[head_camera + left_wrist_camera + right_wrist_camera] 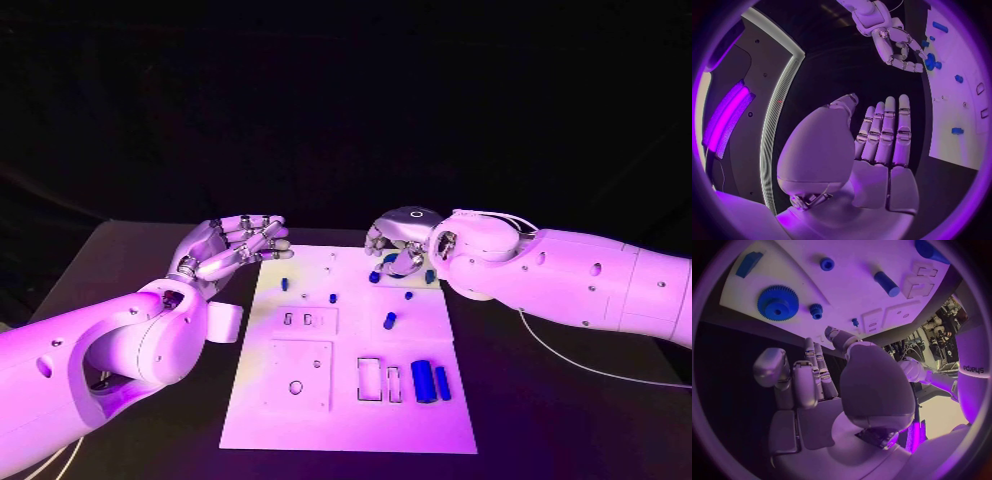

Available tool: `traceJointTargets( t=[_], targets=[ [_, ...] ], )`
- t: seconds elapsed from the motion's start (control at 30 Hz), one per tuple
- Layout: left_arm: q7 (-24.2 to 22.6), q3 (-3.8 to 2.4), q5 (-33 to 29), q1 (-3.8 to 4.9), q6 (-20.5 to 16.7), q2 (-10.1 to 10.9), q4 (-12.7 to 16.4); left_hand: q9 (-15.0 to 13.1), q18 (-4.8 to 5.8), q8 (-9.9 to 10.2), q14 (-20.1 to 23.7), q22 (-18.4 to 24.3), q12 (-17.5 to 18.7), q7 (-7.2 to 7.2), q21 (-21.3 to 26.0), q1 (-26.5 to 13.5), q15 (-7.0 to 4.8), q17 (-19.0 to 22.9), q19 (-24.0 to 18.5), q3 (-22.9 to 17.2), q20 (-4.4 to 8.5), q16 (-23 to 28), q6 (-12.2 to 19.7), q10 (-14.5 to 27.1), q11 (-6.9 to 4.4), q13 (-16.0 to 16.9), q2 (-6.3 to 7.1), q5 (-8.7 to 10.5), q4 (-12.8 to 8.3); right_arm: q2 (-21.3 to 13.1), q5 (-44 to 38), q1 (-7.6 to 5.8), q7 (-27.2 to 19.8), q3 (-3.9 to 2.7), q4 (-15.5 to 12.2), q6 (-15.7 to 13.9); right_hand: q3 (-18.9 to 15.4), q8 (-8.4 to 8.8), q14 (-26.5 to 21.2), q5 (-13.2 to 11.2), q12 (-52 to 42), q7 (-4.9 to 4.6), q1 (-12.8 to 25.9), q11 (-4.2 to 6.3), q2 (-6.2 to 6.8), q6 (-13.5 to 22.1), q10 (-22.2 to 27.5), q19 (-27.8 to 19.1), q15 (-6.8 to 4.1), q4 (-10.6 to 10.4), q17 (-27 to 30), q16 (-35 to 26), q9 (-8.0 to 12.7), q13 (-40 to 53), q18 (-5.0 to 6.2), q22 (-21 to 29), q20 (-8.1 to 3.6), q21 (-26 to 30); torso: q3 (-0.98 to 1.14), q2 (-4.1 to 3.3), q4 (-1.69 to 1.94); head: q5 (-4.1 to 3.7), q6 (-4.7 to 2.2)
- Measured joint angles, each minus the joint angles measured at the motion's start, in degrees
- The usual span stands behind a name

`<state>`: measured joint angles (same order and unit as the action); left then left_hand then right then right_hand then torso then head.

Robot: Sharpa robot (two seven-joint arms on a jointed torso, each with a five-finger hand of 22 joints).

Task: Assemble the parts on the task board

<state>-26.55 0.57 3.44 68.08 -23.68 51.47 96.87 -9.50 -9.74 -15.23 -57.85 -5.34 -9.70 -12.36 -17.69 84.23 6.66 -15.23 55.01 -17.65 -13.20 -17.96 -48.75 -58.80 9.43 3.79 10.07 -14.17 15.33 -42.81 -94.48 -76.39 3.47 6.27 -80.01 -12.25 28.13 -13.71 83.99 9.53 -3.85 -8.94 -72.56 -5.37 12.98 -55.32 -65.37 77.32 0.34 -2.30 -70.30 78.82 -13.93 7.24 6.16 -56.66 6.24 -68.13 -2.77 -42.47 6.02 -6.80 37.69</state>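
Head view: one white rectangular task board (pixel 351 400) mid-table, carrying two blue cylinders (pixel 423 381) side by side near its right edge. Left hand (pixel 231 247) at far-left corner, fingers extended, empty.

Left wrist view: fingers (pixel 887 131) straight, side by side.

Right wrist view: right hand (pixel 820 385) empty, fingers loosely curled; one large blue gear (pixel 777 302), one small blue gear (pixel 816 311).

I am counting one white task board (pixel 346 420), two silver hands, the left hand (pixel 231 248) and the right hand (pixel 400 245), two blue gears, a large gear (pixel 777 302) and a small gear (pixel 816 311), and two blue cylinders, a thick cylinder (pixel 423 381) and a thin cylinder (pixel 443 383), lying toward the board's five o'clock.
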Motion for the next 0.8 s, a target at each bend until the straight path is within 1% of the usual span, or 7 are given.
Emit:
traceJointTargets(
  t=[0.13, 0.33, 0.4, 0.47, 0.53, 0.77, 0.8],
  targets=[
    [0.15, 0.00, -0.01, 0.00, 0.09, 0.03, 0.05, 0.00, 0.00, 0.00, 0.00, 0.00, 0.00, 0.00, 0.00, 0.00, 0.00, 0.00, 0.00, 0.00, 0.00, 0.00, 0.00, 0.00, 0.00, 0.00, 0.00, 0.00, 0.00, 0.26, -0.91, 0.19, 0.45, 0.03, 0.43, 0.94, 0.13, 0.00, 0.05, 0.00, 0.00, 0.00, -0.23, -0.18, 0.23, 0.00, 0.17, 0.69, 0.05, -0.13, -2.16, 1.68, -0.23, 0.10, 0.00, -3.21, 0.06, -2.36, -0.07, -0.26, 0.23, -0.27, 0.00],
    [0.35, 0.00, -0.01, 0.01, 0.21, 0.00, -0.05, 0.01, 0.00, 0.00, 0.00, 0.00, 0.00, 0.00, 0.00, 0.00, 0.00, -0.05, 0.00, 0.00, 0.00, 0.00, 0.00, 0.00, 0.00, 0.00, 0.00, 0.00, 0.00, 0.67, -1.73, 0.62, 0.85, 0.04, 0.96, 2.02, 0.16, 0.00, 0.05, 0.00, 0.00, 0.00, -0.23, -0.38, 0.23, 0.00, 0.38, 0.97, 0.05, -0.16, -3.37, 2.57, -0.42, 0.16, 0.00, -5.09, 0.33, -3.70, -0.10, -0.51, 0.48, -0.48, 0.13],
    [0.41, 0.00, -0.01, 0.01, 0.26, -0.01, -0.07, 0.01, 0.00, 0.00, 0.00, 0.00, 0.00, 0.00, 0.00, 0.00, 0.00, -0.05, -0.01, 0.00, 0.00, 0.00, 0.00, 0.00, 0.00, 0.00, 0.00, 0.00, 0.00, 0.77, -1.92, 0.82, 0.92, 0.08, 1.10, 2.39, 0.16, 0.00, 0.05, 0.00, 0.00, 0.00, -0.23, -0.37, 0.23, 0.00, 0.37, 1.18, 0.05, -0.16, -3.45, 2.56, -0.44, 0.16, -0.80, -5.63, 0.12, -4.08, -0.10, -0.56, 0.55, -0.53, 0.14],
    [0.46, 0.00, -0.01, 0.02, 0.29, -0.01, -0.09, 0.01, 0.00, 0.00, 0.00, 0.00, 0.00, 0.00, 0.00, 0.00, 0.00, -0.05, -0.01, 0.00, 0.00, 0.00, 0.00, 0.00, 0.00, 0.00, 0.00, 0.00, 0.00, 0.86, -2.06, 0.96, 0.97, 0.08, 1.25, 2.66, 0.16, 0.00, 0.05, 0.00, 0.00, 0.00, -0.24, -0.37, 0.22, 0.00, 0.37, 1.29, 0.05, -0.16, -3.50, 2.56, -0.48, 0.16, -0.87, -5.87, 0.23, -4.08, -0.11, -0.64, 0.64, -0.60, 0.16],
    [0.50, 0.00, -0.01, 0.02, 0.32, -0.01, -0.12, 0.01, 0.00, 0.00, 0.00, 0.00, 0.00, 0.00, 0.00, 0.00, 0.00, -0.05, -0.01, 0.00, 0.00, 0.00, 0.00, 0.00, 0.00, 0.00, 0.00, 0.00, 0.00, 0.95, -2.17, 1.07, 1.01, 0.09, 1.39, 2.88, 0.16, 0.00, 0.05, 0.00, 0.00, 0.00, -0.53, -0.37, -0.07, 0.00, 0.37, 1.39, 0.05, -0.16, -3.66, 2.88, -0.50, 0.16, -0.88, -6.25, 0.33, -4.51, -0.13, -0.69, 0.68, -0.61, 0.16],
    [0.67, -0.01, -0.01, 0.02, 0.38, 0.01, -0.25, 0.01, 0.00, 0.00, 0.01, -0.01, 0.26, 0.00, 0.00, 0.00, 0.01, -0.05, -0.01, 0.00, -0.01, 0.00, 0.00, 0.00, 0.00, -0.01, 0.00, 0.00, 0.00, 1.06, -2.44, 1.33, 1.10, 0.10, 1.68, 3.46, 0.48, 0.00, 0.05, 0.00, -0.25, 0.01, -0.53, -0.37, -0.07, -0.01, 0.37, 1.59, 0.05, -0.47, -4.33, 3.41, -0.68, 0.30, -0.88, -7.53, 0.54, -5.41, -0.18, -0.91, 0.80, -0.60, 0.15],
    [0.70, -0.01, -0.01, 0.03, 0.39, 0.06, -0.25, 0.01, 0.00, 0.00, 0.01, -0.01, 0.26, 0.00, 0.00, 0.00, 0.00, -0.05, -0.01, 0.00, 0.00, 0.00, 0.00, 0.00, 0.00, -0.01, 0.00, 0.00, 0.00, 1.07, -2.46, 1.36, 1.10, 0.11, 1.68, 3.52, 0.56, -0.01, 0.05, 0.00, -0.25, 0.01, -0.77, -0.38, -0.32, -0.01, 0.37, 1.59, 0.05, -0.54, -4.36, 3.44, -0.74, 0.30, -0.88, -7.67, 0.53, -5.41, -0.18, -0.93, 0.82, -0.60, 0.15]
  ],
)
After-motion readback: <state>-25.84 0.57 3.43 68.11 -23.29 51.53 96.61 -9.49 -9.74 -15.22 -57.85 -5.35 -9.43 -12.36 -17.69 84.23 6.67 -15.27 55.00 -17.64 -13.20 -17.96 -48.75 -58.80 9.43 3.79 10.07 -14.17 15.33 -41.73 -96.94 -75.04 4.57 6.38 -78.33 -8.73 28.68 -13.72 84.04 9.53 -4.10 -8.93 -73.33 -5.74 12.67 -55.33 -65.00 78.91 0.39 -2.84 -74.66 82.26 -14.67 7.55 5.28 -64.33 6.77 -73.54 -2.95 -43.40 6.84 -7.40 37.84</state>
